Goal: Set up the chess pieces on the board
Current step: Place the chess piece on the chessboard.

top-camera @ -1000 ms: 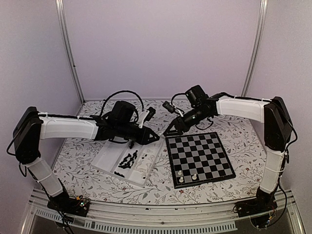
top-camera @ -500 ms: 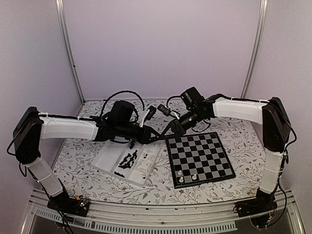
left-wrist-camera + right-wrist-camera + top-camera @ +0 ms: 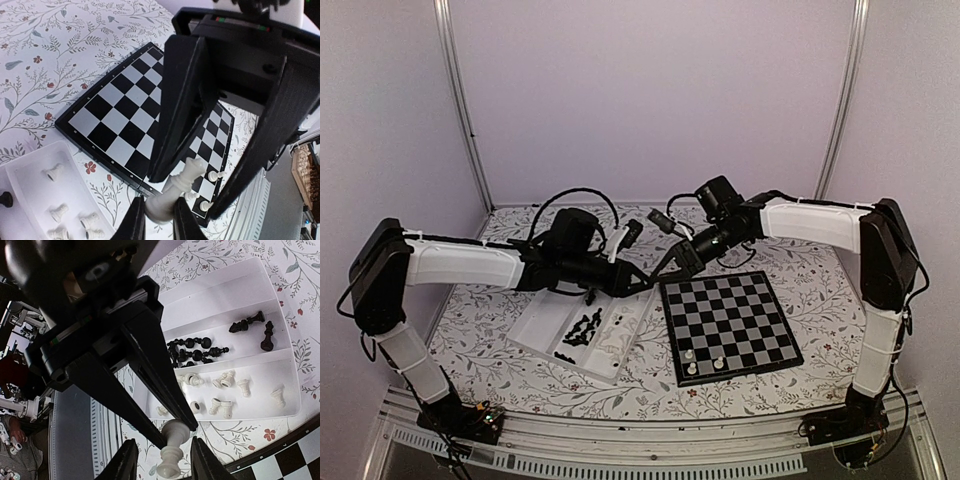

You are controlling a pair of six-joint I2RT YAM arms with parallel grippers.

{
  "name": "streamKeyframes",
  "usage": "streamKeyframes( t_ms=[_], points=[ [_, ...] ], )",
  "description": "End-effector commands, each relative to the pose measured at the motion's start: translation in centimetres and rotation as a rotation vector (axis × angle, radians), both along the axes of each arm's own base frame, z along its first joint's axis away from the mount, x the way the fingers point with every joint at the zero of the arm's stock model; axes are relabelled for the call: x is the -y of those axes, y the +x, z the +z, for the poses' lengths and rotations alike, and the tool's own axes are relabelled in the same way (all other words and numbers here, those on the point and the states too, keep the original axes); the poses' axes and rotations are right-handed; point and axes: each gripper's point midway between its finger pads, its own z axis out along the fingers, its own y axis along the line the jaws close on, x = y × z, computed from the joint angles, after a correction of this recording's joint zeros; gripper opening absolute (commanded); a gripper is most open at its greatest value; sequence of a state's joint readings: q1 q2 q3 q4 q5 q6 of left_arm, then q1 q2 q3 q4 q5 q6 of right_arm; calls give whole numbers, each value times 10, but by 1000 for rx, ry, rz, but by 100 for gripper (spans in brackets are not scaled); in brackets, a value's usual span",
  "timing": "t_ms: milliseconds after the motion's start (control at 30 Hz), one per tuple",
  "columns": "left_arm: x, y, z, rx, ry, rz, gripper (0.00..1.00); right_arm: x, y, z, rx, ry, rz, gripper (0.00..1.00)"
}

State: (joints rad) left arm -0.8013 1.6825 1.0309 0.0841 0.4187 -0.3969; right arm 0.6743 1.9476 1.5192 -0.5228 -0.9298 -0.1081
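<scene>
Left fingers (image 3: 135, 222) are clamped on a white chess piece (image 3: 172, 196), right fingers (image 3: 125, 462) sit apart around its free end.

White chess piece (image 3: 174, 191): looked like smooth cream plastic, glossy.
Board (image 3: 120, 125): smooth black and light checks, faintly shiny.
Tray (image 3: 225, 295): was translucent white plastic, smooth.
Desk (image 3: 60, 60): had a matt, floral-printed covering.
Left hand (image 3: 160, 222): matt black plastic.
Right hand (image 3: 167, 462): looked the same.
</scene>
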Motion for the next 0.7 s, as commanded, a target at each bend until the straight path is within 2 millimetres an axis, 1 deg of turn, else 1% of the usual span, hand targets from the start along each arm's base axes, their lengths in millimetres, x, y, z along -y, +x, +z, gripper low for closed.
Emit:
streamKeyframes(
  t_ms=[0,100,267,333,400,467,533,567,633,667],
  points=[
    [7,-5,1,7,-10,-28,17,6,5,24,39,43,-14,35],
    [8,-6,1,5,-12,-33,17,5,5,22,36,41,-14,30],
    [10,-10,-1,-4,-10,-48,17,4,6,22,37,48,-10,22],
    [10,-10,-2,-4,-9,-49,19,4,6,21,37,47,-9,18],
    [10,-9,-2,-4,-5,-46,27,4,8,19,49,38,-14,13],
    [10,-8,-2,1,5,-44,36,6,12,17,76,16,-35,11],
    [8,-8,1,18,22,-49,41,13,18,21,134,-8,-61,11],
    [7,-8,3,31,33,-53,43,17,20,21,164,-26,-75,10],
    [0,-9,4,44,80,-57,46,31,25,26,244,-61,-111,10],
    [-3,-9,4,58,103,-56,47,40,26,23,276,-89,-128,10]
  ],
)
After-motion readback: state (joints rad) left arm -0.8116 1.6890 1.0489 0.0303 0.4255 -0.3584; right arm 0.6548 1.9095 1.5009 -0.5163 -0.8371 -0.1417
